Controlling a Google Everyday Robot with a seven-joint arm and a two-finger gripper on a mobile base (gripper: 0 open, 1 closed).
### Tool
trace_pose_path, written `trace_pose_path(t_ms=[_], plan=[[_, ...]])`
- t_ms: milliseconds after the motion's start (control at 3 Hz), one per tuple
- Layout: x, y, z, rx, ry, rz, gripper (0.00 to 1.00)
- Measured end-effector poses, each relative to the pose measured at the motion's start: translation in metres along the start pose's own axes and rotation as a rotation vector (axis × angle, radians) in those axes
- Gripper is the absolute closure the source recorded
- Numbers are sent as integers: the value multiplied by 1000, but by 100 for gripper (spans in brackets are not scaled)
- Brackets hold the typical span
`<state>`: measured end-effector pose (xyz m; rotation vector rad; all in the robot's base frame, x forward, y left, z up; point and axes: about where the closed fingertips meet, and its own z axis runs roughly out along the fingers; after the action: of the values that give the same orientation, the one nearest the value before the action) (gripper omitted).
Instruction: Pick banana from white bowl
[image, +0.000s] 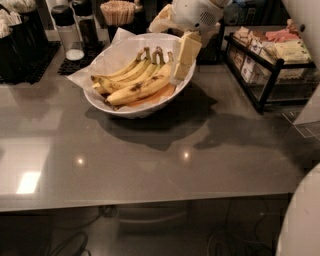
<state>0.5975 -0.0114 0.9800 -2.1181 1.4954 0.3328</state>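
Note:
The white bowl (102, 102), lined with crinkled white paper, stands at the back middle of the grey counter. A bunch of yellow bananas (135, 82) with brown spots lies in it, stems pointing toward the back right. My gripper (184, 57), cream-coloured under the white wrist, hangs over the bowl's right rim, just right of the banana stems. I cannot tell whether it touches a banana. The bananas rest in the bowl.
A black wire rack of packets (270, 60) stands at the right. A glass dispenser (65, 30), a cup of stirrers (117, 12) and a black container (20, 40) line the back left. The grey counter (150, 165) reaches a front edge near the bottom.

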Motion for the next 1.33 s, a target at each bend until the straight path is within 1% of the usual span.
trace_pose_path(t_ms=[333,667,1000,1333], plan=[[1,-1,4,46,-48,19,8],[-8,-6,15,114,-105,29,11],[-24,-16,21,171,-151,10,15],[-41,-22,31,185,-178,-14,16]])
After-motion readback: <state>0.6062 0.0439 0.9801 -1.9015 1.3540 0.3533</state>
